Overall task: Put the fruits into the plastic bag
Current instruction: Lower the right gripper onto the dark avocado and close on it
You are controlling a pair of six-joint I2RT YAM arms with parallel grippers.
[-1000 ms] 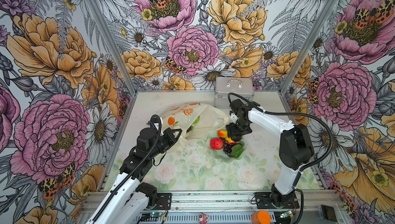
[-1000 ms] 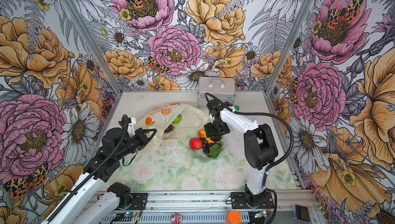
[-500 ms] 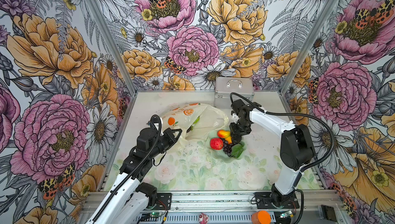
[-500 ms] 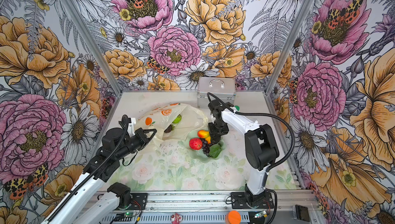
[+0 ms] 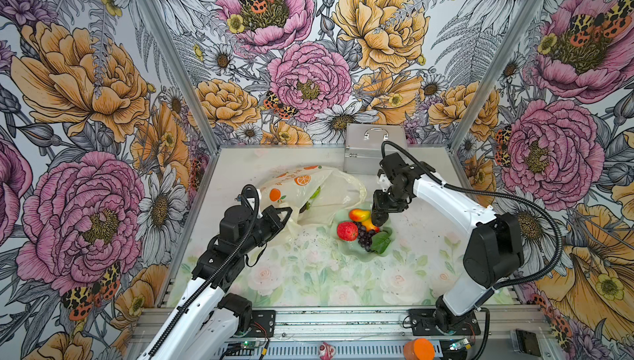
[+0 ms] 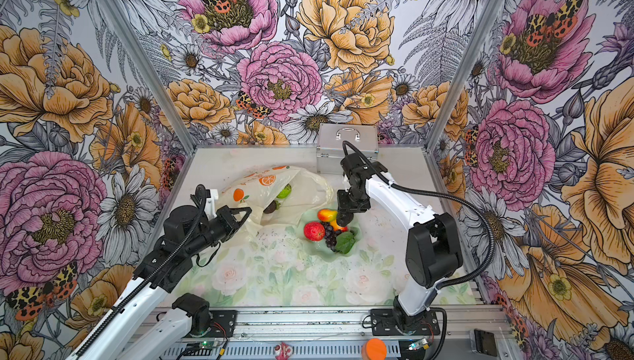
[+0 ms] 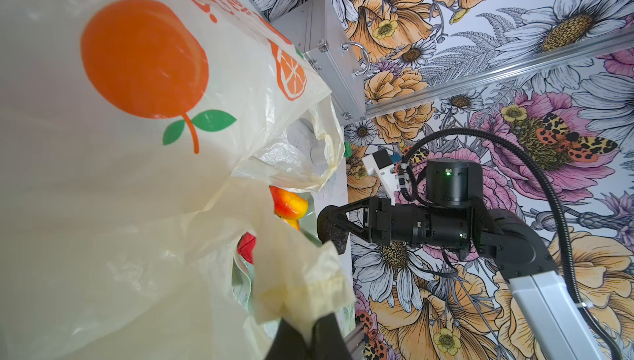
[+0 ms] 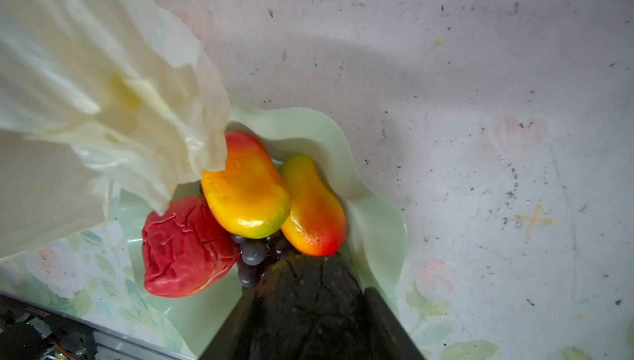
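The back wall [image 5: 377,32] is filling the upper centre of both top views, with the left wall [image 5: 85,128] and the right wall [image 5: 566,142] flanking it. All three are showing a bold print of pink and orange blooms, white daisies and spotted moths. An aluminium post [image 5: 169,53] is slanting up each rear corner. Below, the worktop [image 5: 247,166] is lying pale at its far end and carrying a soft rose-print mat [image 5: 308,279] nearer the lower edge, where a grooved metal rail [image 5: 343,322] is running across. Bright, even light is falling throughout.

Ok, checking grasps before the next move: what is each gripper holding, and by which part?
Left gripper pinches the plastic bag by a bunched edge at its mouth. Right gripper clamps the avocado across its sides.
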